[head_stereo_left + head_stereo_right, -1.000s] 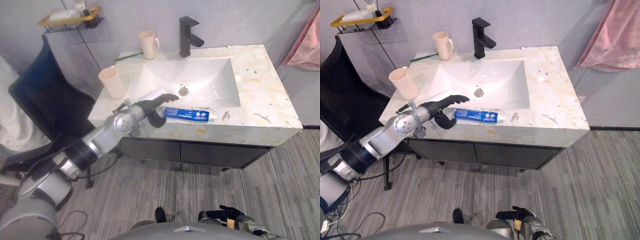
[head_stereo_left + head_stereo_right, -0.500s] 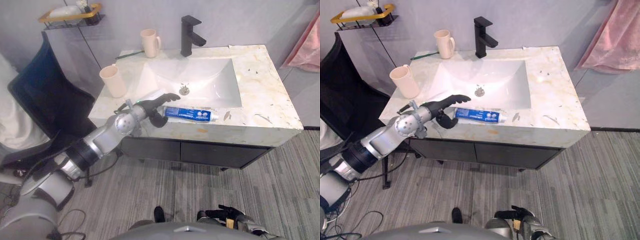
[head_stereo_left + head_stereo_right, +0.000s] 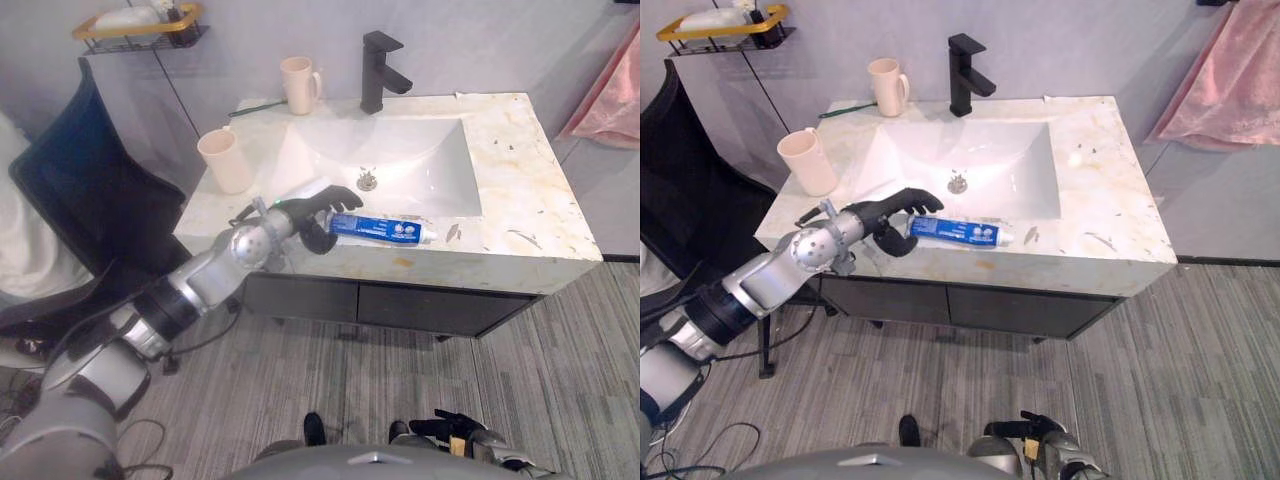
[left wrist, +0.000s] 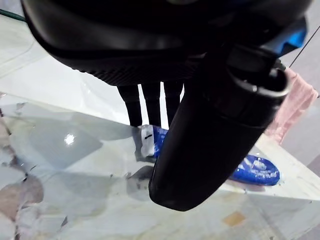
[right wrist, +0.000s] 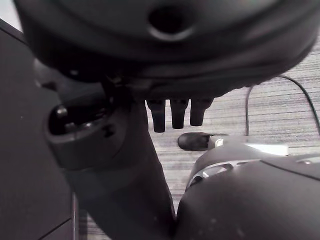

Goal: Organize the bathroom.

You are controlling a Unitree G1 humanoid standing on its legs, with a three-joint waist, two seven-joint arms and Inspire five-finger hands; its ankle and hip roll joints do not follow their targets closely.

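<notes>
While my left hand (image 3: 300, 216) sits spread at the toothpaste (image 3: 380, 229), fingers above and thumb below its blue end, the tube lies along the counter's (image 3: 520, 215) front edge, pointing away rightward; right hand (image 5: 165, 80) idle, relaxed

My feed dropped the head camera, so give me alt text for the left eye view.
The robot's left hand, fingers slightly curled, reaches the capless end of a blue toothpaste tube lying on the front edge of a marble vanity top. Behind it are a white basin, a black faucet and two beige cups.
</notes>
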